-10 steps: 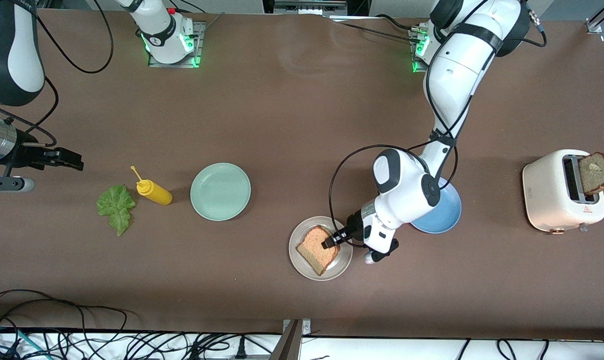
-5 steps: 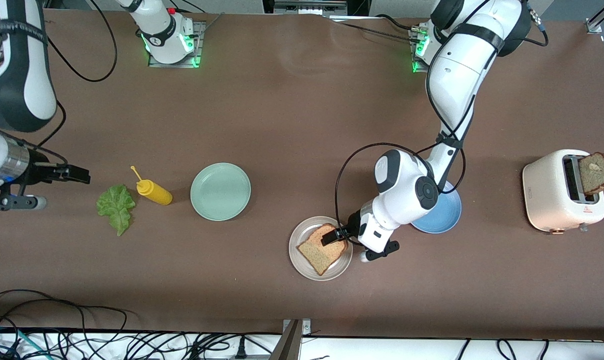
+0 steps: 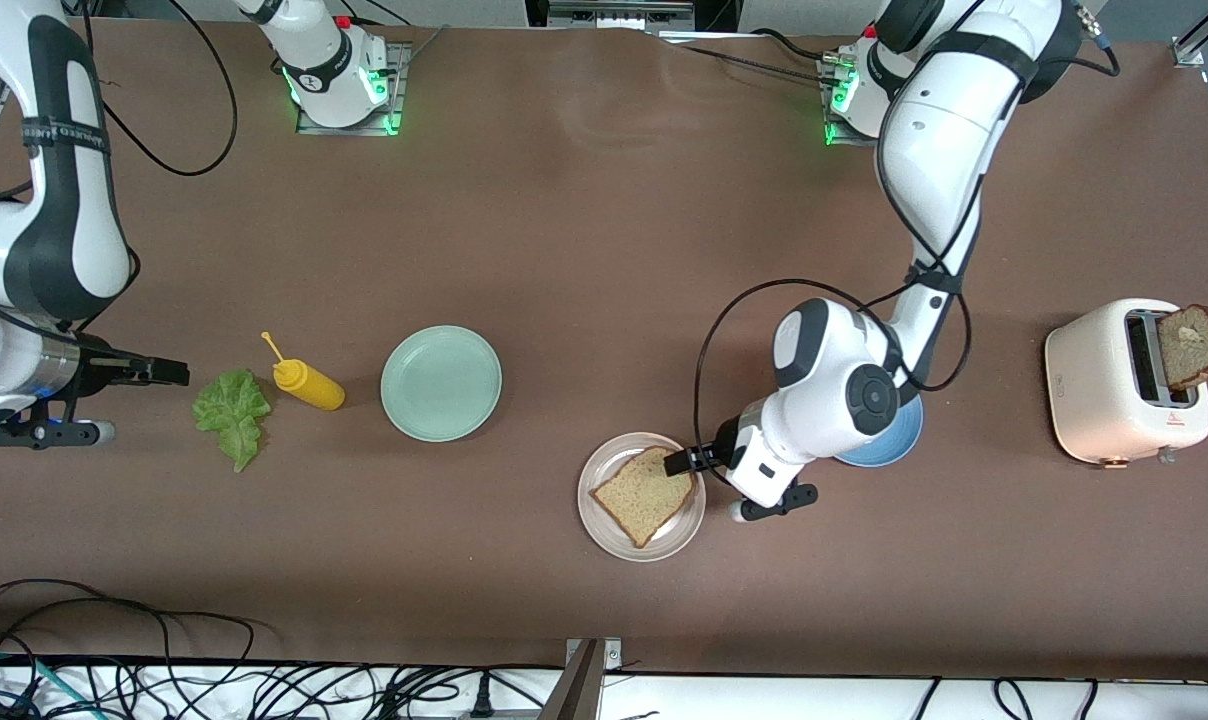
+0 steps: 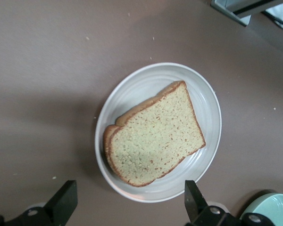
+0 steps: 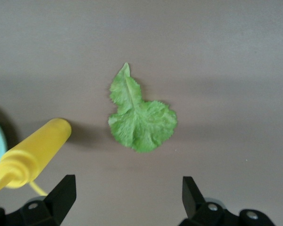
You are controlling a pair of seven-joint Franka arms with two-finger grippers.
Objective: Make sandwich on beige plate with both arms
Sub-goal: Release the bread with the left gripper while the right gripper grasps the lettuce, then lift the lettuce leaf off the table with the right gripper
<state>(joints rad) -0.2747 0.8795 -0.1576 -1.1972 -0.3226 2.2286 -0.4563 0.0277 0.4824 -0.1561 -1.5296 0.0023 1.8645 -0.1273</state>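
The first layer of the sandwich is down: one slice of wholegrain toast (image 3: 644, 494) lies flat on the beige plate (image 3: 604, 525), which sits on the bench (image 3: 604, 250) nearer to the front camera than the blue plate (image 3: 889, 440) and toward the left arm's end. The left gripper (image 3: 682, 461) hangs over the rim of the beige plate at the slice's corner, its jaws spread wide and holding nothing; in the left wrist view both fingers (image 4: 61, 205) stand well apart with the toast (image 4: 153, 141) lying free on the plate (image 4: 205, 94) between them. The lettuce leaf (image 3: 231, 413) lies untouched on the bench near the right arm's end, just beside the yellow mustard bottle (image 3: 307, 383), with the mint-green plate (image 3: 441, 383) lying between that bottle and the beige plate. The right gripper (image 3: 169, 372) hovers close to the leaf, jaws fully open and empty; its wrist view shows the leaf (image 5: 140, 117) framed between the open fingers (image 5: 61, 195), with the bottle (image 5: 33, 155) alongside. The second slice (image 3: 1192, 345) stands in the white toaster (image 3: 1114, 390) at the left arm's end of the bench. By my reading, roughly a third is done: the lettuce and the top slice remain to be placed.
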